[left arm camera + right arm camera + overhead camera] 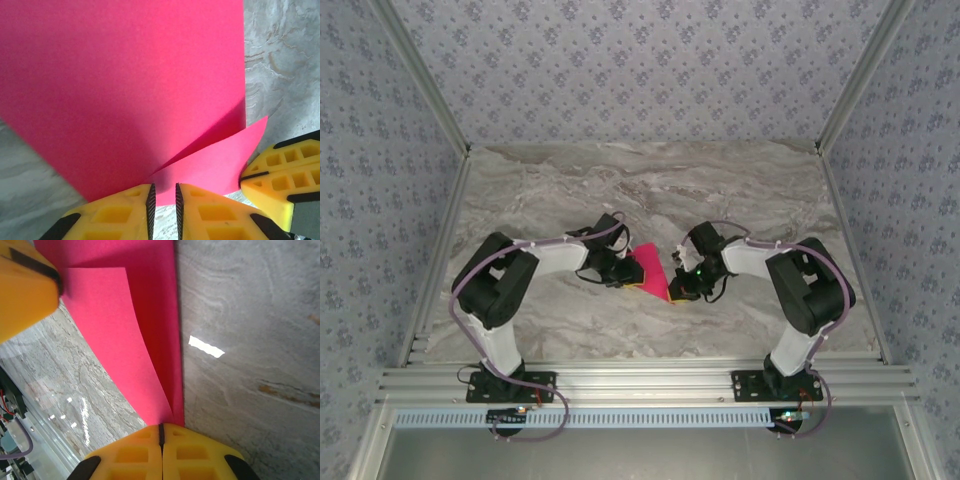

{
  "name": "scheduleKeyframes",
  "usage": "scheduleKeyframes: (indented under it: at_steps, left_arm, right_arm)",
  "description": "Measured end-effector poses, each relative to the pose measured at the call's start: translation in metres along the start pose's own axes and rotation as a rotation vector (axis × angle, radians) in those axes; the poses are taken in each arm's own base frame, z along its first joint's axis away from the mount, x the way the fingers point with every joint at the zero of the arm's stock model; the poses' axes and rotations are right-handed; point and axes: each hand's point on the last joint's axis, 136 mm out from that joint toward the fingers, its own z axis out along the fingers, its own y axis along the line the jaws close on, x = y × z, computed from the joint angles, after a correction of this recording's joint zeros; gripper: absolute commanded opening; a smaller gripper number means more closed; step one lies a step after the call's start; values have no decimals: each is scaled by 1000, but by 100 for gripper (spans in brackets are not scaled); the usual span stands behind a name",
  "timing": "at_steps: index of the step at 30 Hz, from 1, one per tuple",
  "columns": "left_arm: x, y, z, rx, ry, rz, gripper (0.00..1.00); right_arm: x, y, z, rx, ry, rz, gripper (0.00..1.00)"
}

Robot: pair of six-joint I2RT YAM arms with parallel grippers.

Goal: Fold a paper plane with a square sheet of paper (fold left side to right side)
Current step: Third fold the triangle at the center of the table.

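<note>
On marble table [740,190], creased pink paper [653,272]

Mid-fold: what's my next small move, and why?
Probably move the left gripper along the flap to flatten it: the right one pinches a corner of the square sheet of paper, whose layers gape; the left gripper sits barely open at its edge.

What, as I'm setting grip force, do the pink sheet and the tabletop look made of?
The pink sheet: likely thin matte paper; it curls into a flap without shine. The tabletop: grey veined, glossy, with a glare spot; stone or stone-print laminate, cannot tell.
</note>
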Motion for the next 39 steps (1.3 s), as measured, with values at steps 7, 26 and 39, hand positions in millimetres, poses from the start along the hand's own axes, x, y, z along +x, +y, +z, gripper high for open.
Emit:
scheduleKeyframes:
  at_steps: [7,26,39]
  left_arm:
    - [15,-35,-15,40,-14,87,19]
    - [30,-53,25,38,56,122,17]
    - [28,-37,35,-26,47,127,15]
  right_arm:
    - [0,-1,0,8,5,5,2]
    - [0,-1,0,13,10,9,0]
    - [0,-2,0,29,16,11,0]
